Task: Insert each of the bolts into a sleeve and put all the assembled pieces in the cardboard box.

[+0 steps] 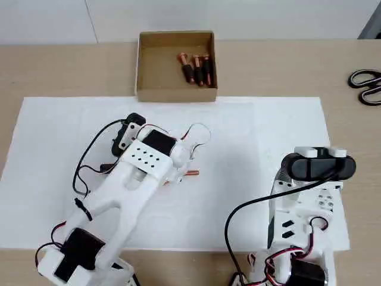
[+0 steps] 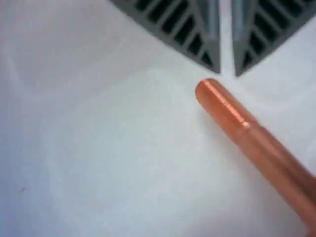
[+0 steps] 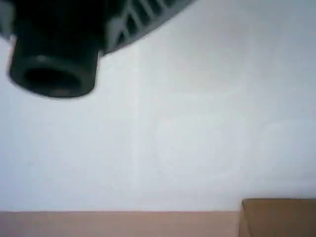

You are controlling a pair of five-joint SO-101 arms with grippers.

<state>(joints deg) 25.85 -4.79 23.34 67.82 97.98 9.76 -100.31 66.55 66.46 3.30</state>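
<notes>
Broadest, the table (image 1: 59, 65), covered across the middle by a white sheet (image 1: 250, 131), presumably so that small parts stand out. On the sheet, the left arm (image 1: 131, 179) stretched forward and low; the right arm (image 1: 303, 220) folded back near the front edge. Just beyond the sheet's far edge, the cardboard box (image 1: 138, 65), open-topped, with three assembled pieces (image 1: 195, 68) lying together by its right wall; probably set there to be within reach of both arms. Far right on bare table, scissors (image 1: 366, 86), no part of the job.

Right claw (image 3: 113, 24) clamped on a black sleeve (image 3: 52, 69), held clear of the sheet with its open mouth exposed, seemingly offered up for a bolt. Left claw (image 2: 225, 66) nearly closed, only a thin slit between the jaws and nothing in it, tips low over the sheet just beside one end of the copper bolt (image 2: 247, 128). Bolt flat and loose on the sheet, well apart from the sleeve, likely the next thing to be grasped.
</notes>
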